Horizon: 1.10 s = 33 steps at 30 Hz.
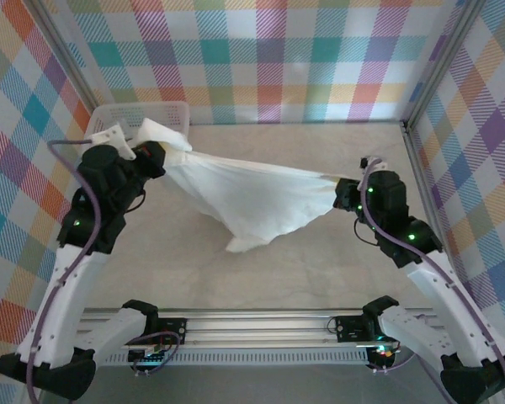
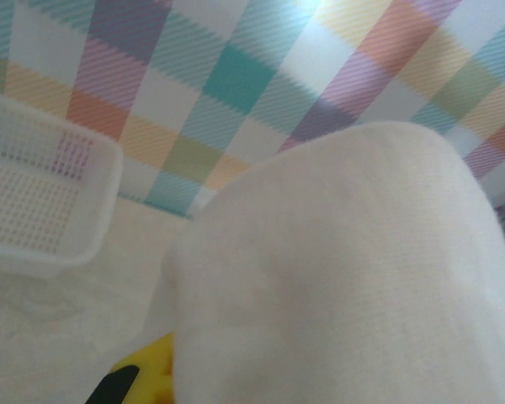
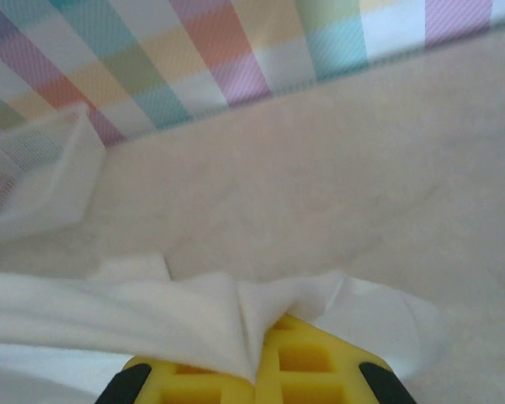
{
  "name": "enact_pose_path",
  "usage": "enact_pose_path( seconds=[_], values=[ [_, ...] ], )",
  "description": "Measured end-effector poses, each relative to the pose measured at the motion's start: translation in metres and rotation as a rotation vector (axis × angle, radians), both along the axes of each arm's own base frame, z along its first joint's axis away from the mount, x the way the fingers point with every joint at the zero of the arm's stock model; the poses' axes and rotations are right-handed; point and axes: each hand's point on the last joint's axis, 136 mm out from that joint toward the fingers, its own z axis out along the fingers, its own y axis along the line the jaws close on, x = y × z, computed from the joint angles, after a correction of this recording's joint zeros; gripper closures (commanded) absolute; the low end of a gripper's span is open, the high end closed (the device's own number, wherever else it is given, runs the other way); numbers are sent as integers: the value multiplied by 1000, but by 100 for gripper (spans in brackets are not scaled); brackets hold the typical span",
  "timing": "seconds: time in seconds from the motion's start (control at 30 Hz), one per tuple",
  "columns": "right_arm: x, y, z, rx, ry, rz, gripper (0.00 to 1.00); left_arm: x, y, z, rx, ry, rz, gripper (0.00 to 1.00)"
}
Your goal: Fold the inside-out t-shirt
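Thin white short-sleeved t-shirt [image 1: 244, 198] hangs stretched mid-frame, left hand [image 1: 154, 160] and right hand [image 1: 345, 195] each clamped on its edge. Lowering it flat calls for equal tension.

The t-shirt [image 1: 244, 198] spans the middle of the frame, strung between the left pincer [image 1: 156, 156] at left and the right pincer [image 1: 343, 194] at right, its lowest fold clear of the tabletop [image 1: 303, 269]. The basket [image 1: 143, 111] sits upper left, behind the left pincer.
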Motion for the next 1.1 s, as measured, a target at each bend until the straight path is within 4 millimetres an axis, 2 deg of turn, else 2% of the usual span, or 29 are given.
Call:
enact_pose_path(
  seconds=[0.1, 0.13, 0.23, 0.37, 0.4, 0.47, 0.5, 0.57, 0.6, 0.63, 0.67, 0.73, 0.8, 0.83, 0.87, 0.9, 0.97, 1.0, 1.03, 1.1],
  values=[
    [-7, -3, 43, 1, -116, 20, 100, -19, -6, 33, -26, -87, -64, 100],
    [-9, -4, 51, -1, -144, 26, 100, -23, -9, 41, -31, -112, -87, 100],
    [-21, -8, 90, -18, -271, 56, 100, -39, -23, 73, -44, -227, -195, 100],
    [-32, -7, 135, -19, -408, 92, 100, -53, -34, 100, -40, -329, -276, 100],
    [-33, -7, 140, -15, -425, 94, 100, -55, -35, 105, -39, -342, -287, 100],
    [-33, -10, 144, -8, -435, 77, 100, -53, -38, 110, -39, -350, -302, 100],
    [-29, -12, 140, -4, -414, 55, 100, -51, -40, 111, -39, -354, -312, 100],
    [-18, -15, 121, 10, -341, 9, 100, -44, -47, 107, -39, -338, -333, 100],
    [-8, -14, 98, 30, -268, -17, 100, -36, -53, 101, -39, -316, -346, 100],
    [0, -10, 68, 53, -185, -32, 94, -27, -62, 93, -36, -289, -365, 100],
    [5, -8, 35, 66, -100, -44, 81, -17, -72, 83, -33, -260, -383, 100],
    [5, -4, -54, 79, 139, -75, 54, 4, -104, 56, -25, -193, -444, 100],
    [-12, -7, -138, 53, 394, -123, 41, 22, -139, 21, -7, -113, -502, 100],
    [-28, -13, -172, 24, 510, -152, 34, 32, -163, -8, 12, -46, -537, 100],
    [-40, -18, -186, 9, 573, -175, 28, 37, -185, -32, 32, 9, -567, 100],
    [-47, -24, -190, -2, 601, -197, 24, 42, -212, -62, 57, 69, -605, 100],
    [-45, -31, -173, 9, 543, -226, 20, 41, -259, -116, 117, 167, -671, 97],
    [-42, -34, -158, 16, 494, -237, 19, 37, -282, -146, 157, 216, -702, 87],
    [-37, -38, -138, 24, 430, -249, 17, 28, -302, -171, 192, 252, -736, 70],
    [-28, -46, -102, 41, 322, -274, 16, 12, -326, -208, 253, 299, -788, 52]
  ],
)
